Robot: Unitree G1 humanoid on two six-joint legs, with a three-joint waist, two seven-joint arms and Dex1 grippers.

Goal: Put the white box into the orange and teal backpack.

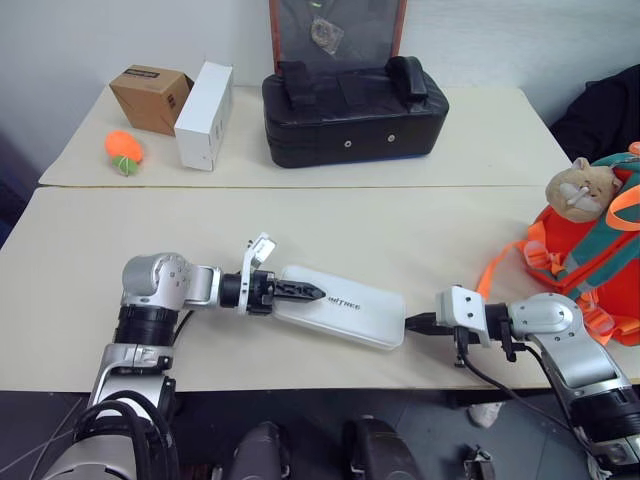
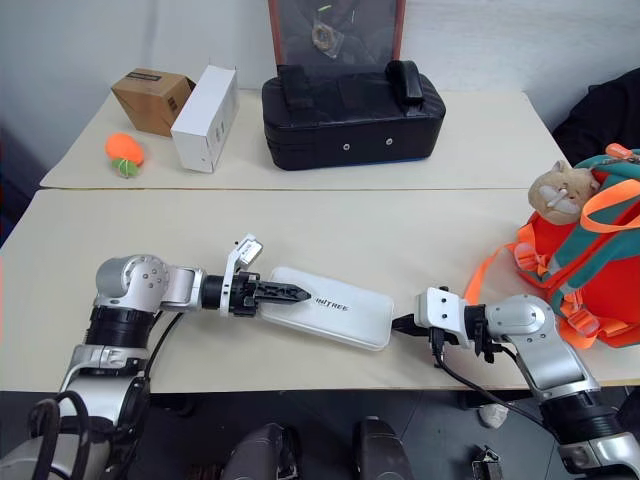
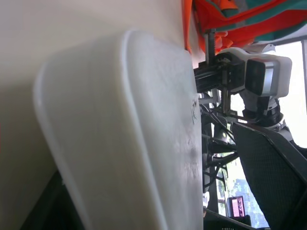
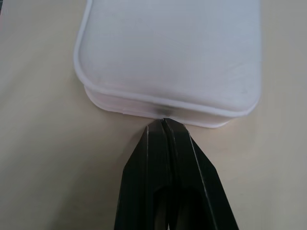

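Observation:
The white box (image 1: 345, 308) lies flat on the near table, its lettering facing up. My left gripper (image 1: 305, 292) reaches in from the left and stands open, a black finger lying over the box's left end; whether it touches, I cannot tell. In the left wrist view the white box (image 3: 134, 134) looms very close. My right gripper (image 4: 163, 125) is shut, its tips pressed against the right end of the white box (image 4: 168, 52). The orange and teal backpack (image 1: 590, 250), with a tan plush toy (image 1: 578, 188) on it, stands at the table's right edge, beyond my right arm.
On the far table stand a black case (image 1: 350, 110), a taller white carton (image 1: 205, 115), a brown cardboard box (image 1: 150, 98) and an orange ball (image 1: 123, 148). The near table's front edge (image 1: 330, 375) runs just below the box.

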